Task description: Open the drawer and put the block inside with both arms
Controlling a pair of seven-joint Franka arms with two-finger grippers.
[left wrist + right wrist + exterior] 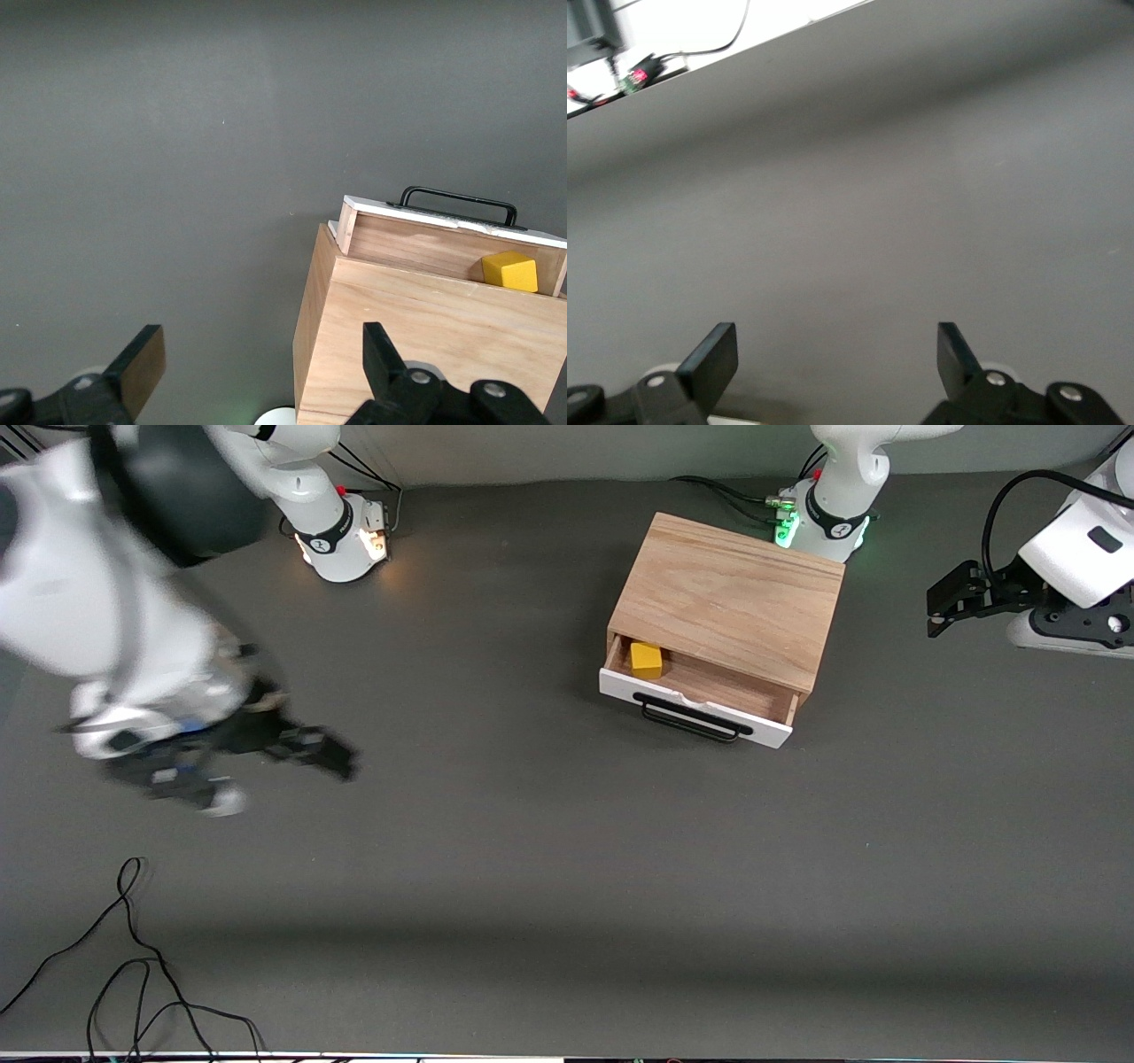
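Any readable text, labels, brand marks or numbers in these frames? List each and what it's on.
None readable.
Right arm's base: a dark band carries a small white mark, too small to read.
Left arm's base: the same kind of band and mark, too small to read.
Cabinet, drawer, block: no print visible.
Both wrist views: no text; left gripper and right gripper carry none.

Loose cable on a grey table

A thin black cable (133, 957) lies in loops on the dark grey table (532, 850), at the edge nearest the front camera, toward the right arm's end, well apart from everything else.
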